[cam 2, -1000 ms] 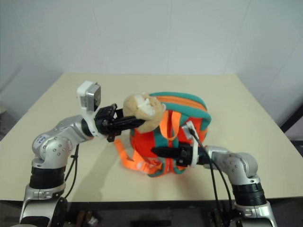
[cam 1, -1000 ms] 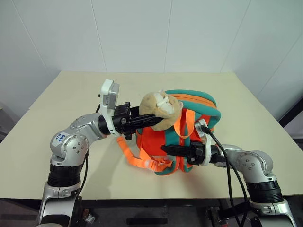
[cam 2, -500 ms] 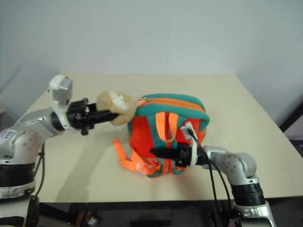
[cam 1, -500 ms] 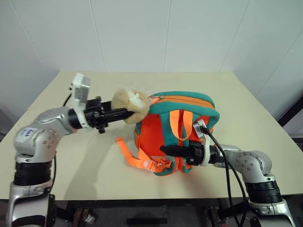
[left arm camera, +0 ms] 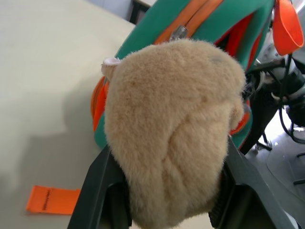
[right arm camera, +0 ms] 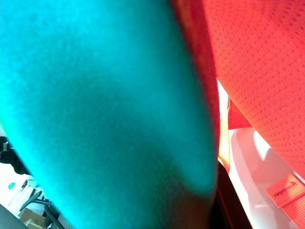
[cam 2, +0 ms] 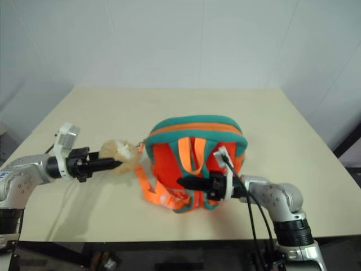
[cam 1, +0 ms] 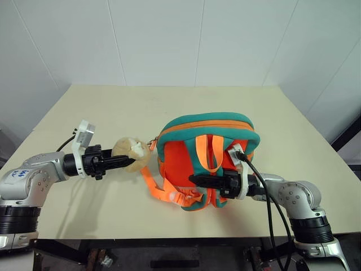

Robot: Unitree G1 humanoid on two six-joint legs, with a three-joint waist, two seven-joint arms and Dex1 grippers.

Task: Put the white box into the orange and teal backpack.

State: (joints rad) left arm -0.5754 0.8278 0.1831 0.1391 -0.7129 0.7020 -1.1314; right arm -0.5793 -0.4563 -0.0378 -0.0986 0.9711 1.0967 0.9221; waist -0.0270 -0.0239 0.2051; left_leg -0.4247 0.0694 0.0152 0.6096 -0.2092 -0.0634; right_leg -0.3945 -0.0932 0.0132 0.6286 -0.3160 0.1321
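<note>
On the beige bench (cam 1: 293,121) the orange and teal backpack (cam 1: 206,141) stands upright; my left gripper (cam 1: 119,161), reaching level, clasps its plush charm (cam 1: 131,154); my right gripper (cam 1: 194,179) pinches a teal strap (cam 1: 210,197).

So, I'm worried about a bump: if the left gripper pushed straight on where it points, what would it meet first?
Probably the orange and teal backpack: the left gripper, shut on the plush charm, points at its side.

We note the left gripper (cam 1: 115,161) lower and farther left, drawing the plush charm (cam 1: 131,155) off the orange and teal backpack (cam 1: 206,152), whose top now shows.
</note>
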